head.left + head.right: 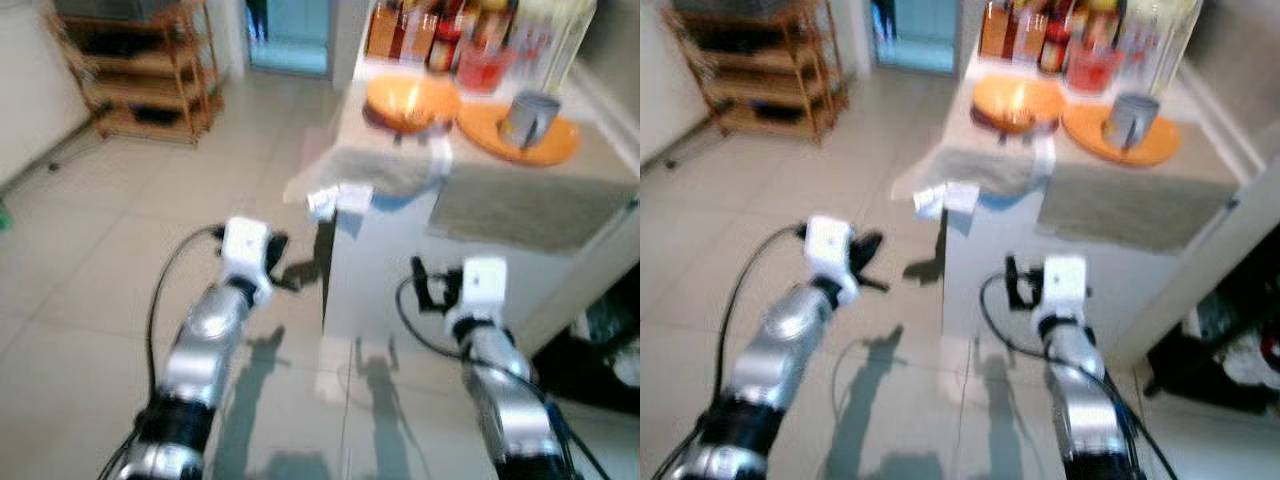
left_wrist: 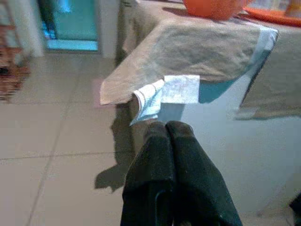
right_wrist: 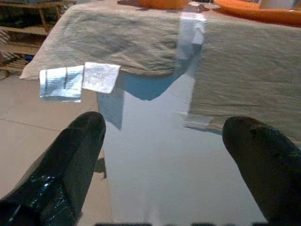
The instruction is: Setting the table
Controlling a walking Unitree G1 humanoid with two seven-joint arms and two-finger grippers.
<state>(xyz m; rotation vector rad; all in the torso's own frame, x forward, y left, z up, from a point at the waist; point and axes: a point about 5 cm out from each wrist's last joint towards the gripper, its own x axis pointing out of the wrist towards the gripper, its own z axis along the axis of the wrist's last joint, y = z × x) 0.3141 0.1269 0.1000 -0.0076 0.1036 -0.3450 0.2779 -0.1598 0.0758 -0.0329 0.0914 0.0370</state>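
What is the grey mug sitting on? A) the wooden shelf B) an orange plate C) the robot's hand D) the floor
B: the grey mug stands on the orange plate near the front edge of the table, beside the orange bowl.

Both silver arms raised in front of the white cloth-draped table (image 1: 400, 290)

The left gripper (image 2: 167, 129) has its two black fingers pressed together, tips just short of the table's near corner, holding nothing. The right gripper (image 3: 164, 136) faces the table's white side with its fingers (image 3: 77, 141) spread wide apart, nothing between them
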